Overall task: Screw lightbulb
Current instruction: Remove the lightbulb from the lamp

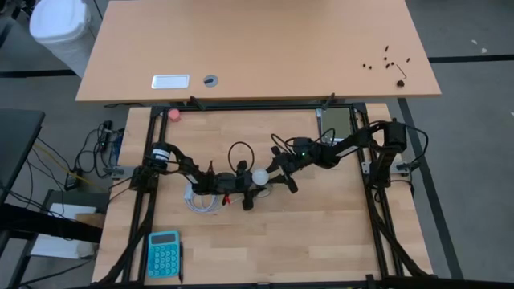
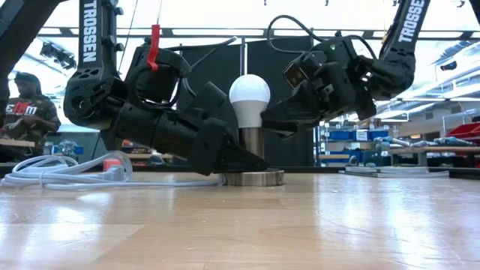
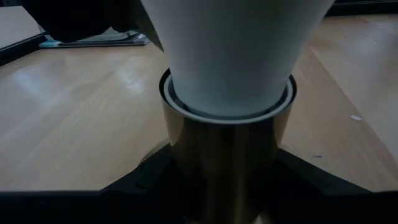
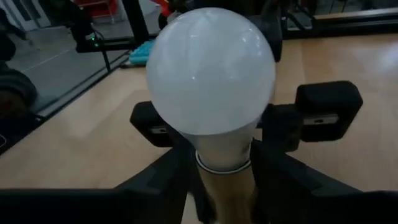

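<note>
The lightbulb stands upright in the socket on the tabletop. My left fingers clamp the socket. My right fingers are releasing the bulb's neck. I think it needs more turning.

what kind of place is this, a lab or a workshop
Probably a robotics lab: a framed wooden test table, a plain desk behind it, and shelves with blue bins in the room beyond.
</note>
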### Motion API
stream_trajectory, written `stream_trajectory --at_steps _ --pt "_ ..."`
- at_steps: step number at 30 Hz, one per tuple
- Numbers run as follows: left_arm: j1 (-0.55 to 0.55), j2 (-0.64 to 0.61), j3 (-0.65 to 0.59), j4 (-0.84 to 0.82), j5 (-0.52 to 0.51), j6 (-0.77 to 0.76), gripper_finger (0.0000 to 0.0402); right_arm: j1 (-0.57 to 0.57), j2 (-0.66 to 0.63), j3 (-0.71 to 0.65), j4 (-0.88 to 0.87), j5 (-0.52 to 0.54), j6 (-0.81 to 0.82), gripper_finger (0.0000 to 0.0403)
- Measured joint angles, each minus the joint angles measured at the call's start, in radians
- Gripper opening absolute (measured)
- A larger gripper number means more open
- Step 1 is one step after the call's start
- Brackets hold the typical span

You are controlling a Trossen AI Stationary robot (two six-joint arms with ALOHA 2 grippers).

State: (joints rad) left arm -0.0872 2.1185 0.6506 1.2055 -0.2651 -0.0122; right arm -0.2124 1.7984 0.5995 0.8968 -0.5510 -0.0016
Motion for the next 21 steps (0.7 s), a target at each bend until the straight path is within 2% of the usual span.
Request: stream_trajectory --at_steps 4,10,12,21 --pt "0.000 0.000 0.000 -0.001 -0.002 -0.004 0.0202 0.009 -0.009 0.000 -0.041 0.059 0.006 0.0201" --pt "0.000 0.000 0.000 -0.004 -0.003 -0.018 0.0202 0.107 -0.079 0.000 -0.156 0.328 -0.039 0.0236" --pt "0.000 0.000 0.000 -0.005 -0.002 -0.018 0.0202 0.141 -0.092 0.000 -0.157 0.388 -0.039 0.0245" --pt "0.000 0.000 -0.001 -0.001 -0.002 -0.018 0.0202 0.226 -0.096 0.000 -0.156 0.527 0.094 0.0291"
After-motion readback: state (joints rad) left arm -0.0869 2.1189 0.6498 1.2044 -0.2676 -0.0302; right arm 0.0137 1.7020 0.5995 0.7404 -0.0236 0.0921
